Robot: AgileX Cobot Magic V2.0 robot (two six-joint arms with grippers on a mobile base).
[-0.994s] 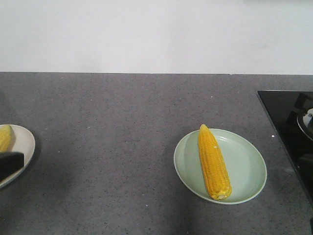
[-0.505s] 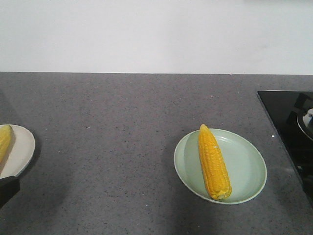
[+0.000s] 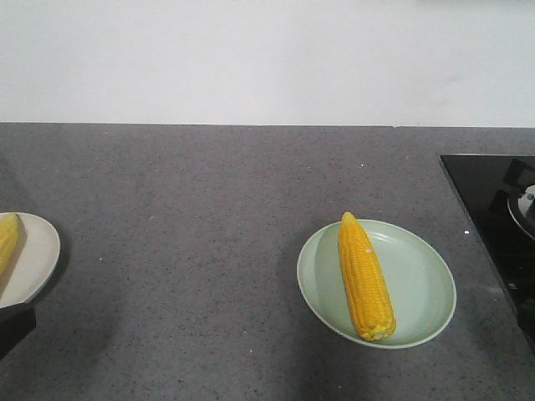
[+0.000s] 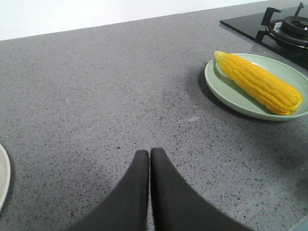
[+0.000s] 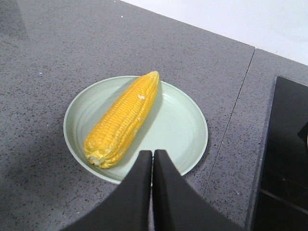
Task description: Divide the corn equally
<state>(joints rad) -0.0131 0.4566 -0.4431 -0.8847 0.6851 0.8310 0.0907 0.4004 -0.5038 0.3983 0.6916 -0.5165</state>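
One yellow corn cob (image 3: 366,276) lies lengthwise on a pale green plate (image 3: 422,284) at the right of the grey counter; it shows too in the left wrist view, corn (image 4: 259,82) on plate (image 4: 226,91), and in the right wrist view, corn (image 5: 124,118) on plate (image 5: 180,125). Part of another corn cob (image 3: 7,241) rests on a white plate (image 3: 38,255) at the left edge. My left gripper (image 4: 150,153) is shut and empty over bare counter. Shut and empty as well, my right gripper (image 5: 152,154) hovers to the right of the green plate, by the hob.
A black gas hob (image 3: 493,217) with a burner (image 4: 288,26) fills the right side of the counter. A white wall (image 3: 267,58) backs the counter. A seam (image 5: 231,120) runs through the counter just left of the hob.
The dark part of my left arm at the left edge has dropped lower and away from the white plate. The corn and both plates have not moved.
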